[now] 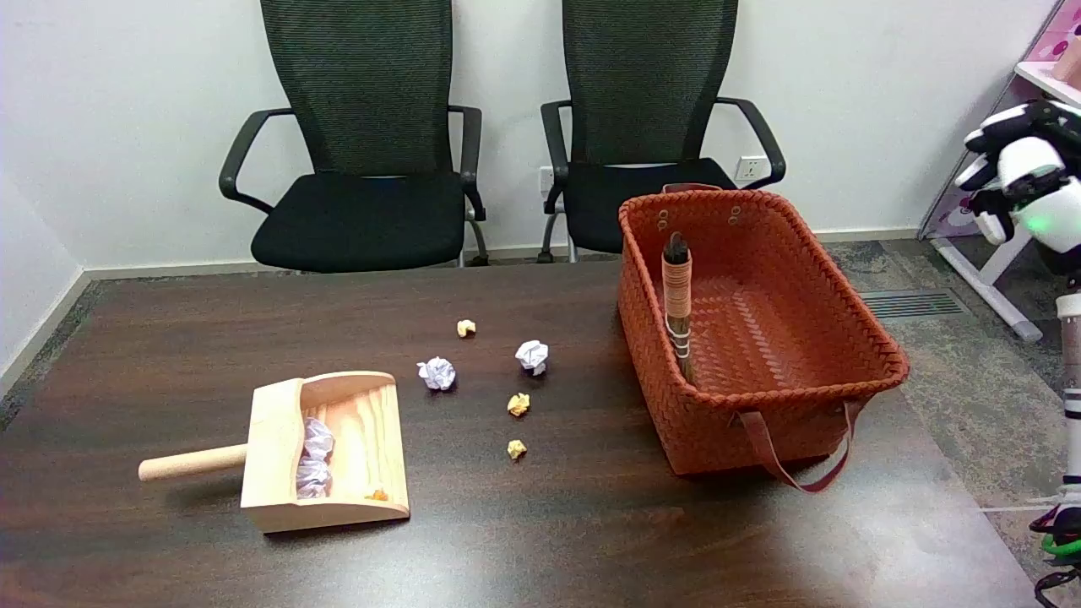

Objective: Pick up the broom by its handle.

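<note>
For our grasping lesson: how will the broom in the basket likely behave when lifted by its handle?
The broom leans on the basket wall, so it may slide sideways when nudged. Its wrapped handle looks stiff and probably grippy. It seems light.

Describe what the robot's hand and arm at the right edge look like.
The right hand is chunky, with glossy white shells over black parts and black-and-white fingers. A small green light glows on it. Lower down, the arm is white with dark bands and a green-and-black bundle near the bottom.
</note>
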### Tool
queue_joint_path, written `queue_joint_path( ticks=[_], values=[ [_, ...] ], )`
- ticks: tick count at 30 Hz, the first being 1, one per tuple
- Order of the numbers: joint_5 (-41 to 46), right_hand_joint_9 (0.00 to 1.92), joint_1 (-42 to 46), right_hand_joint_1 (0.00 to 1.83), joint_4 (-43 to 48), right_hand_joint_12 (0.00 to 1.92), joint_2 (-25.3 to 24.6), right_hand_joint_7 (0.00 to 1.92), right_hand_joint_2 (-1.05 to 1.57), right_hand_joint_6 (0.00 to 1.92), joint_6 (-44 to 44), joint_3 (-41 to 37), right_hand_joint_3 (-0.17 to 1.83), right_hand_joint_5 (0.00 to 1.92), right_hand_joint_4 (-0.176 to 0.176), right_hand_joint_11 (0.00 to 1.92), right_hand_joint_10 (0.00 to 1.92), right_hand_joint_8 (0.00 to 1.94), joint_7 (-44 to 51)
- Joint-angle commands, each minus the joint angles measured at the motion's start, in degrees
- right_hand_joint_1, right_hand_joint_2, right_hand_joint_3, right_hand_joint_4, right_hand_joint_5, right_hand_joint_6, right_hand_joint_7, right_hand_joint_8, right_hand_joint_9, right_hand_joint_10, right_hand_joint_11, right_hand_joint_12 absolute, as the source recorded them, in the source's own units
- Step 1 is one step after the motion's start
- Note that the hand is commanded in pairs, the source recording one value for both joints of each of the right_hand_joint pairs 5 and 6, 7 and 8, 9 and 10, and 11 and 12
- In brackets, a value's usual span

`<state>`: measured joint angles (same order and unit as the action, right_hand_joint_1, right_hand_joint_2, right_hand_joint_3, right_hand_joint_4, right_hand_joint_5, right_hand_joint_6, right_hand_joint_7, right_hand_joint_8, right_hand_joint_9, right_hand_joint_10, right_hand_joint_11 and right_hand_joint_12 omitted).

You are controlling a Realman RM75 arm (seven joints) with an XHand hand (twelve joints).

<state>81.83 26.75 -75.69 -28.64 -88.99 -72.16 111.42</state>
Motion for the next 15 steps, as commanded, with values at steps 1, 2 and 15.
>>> queue_joint_path(
  ticks=[1,2,15],
  values=[
    [-9.4,1.17,1.47,0.85,4.49,1.79,-0.03,0.92,0.76,0.92,4.46,-3.05,1.25,0.92,-0.176,1.79,1.17,0.92,21.2],
    [-9.72,1.16,1.31,0.85,4.36,1.79,-0.01,0.91,0.74,0.91,4.68,-3.15,1.26,0.91,-0.176,1.79,1.16,0.91,21.13],
    [-9.62,1.08,0.67,0.86,0.15,1.73,0.25,0.85,0.66,0.85,6.58,-2.9,1.26,0.85,-0.176,1.73,1.08,0.85,18.3]
  ],
)
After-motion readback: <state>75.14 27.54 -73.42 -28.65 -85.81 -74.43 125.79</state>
